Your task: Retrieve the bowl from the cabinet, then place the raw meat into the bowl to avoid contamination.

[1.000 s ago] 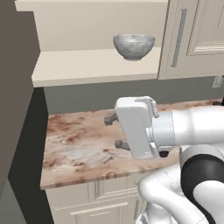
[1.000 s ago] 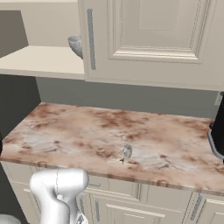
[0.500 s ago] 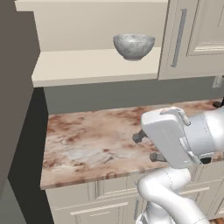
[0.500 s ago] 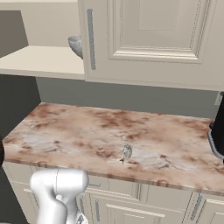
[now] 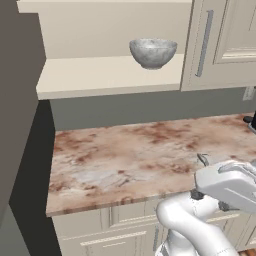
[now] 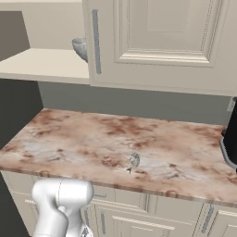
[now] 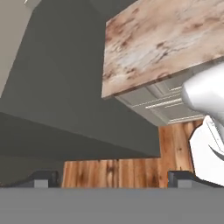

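Left base view: the grey stone bowl (image 5: 153, 52) sits on the open shelf of the cream cabinet (image 5: 107, 74), above the reddish marble bench (image 5: 145, 155). Right base view: the bowl (image 6: 80, 48) peeks out behind the cabinet door (image 6: 166, 44); a small silver thing (image 6: 134, 160) lies on the bench. Hand view: the gripper (image 7: 113, 180) is wide open, holding nothing, over the wood floor (image 7: 131, 168).

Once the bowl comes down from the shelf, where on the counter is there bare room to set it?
The counter is bare across its left and middle, from the left edge by the dark wall up to the small grey object near the front. Beyond that, a dark appliance crowds the right end. On the shelf, the space left of the bowl is open for reaching in.
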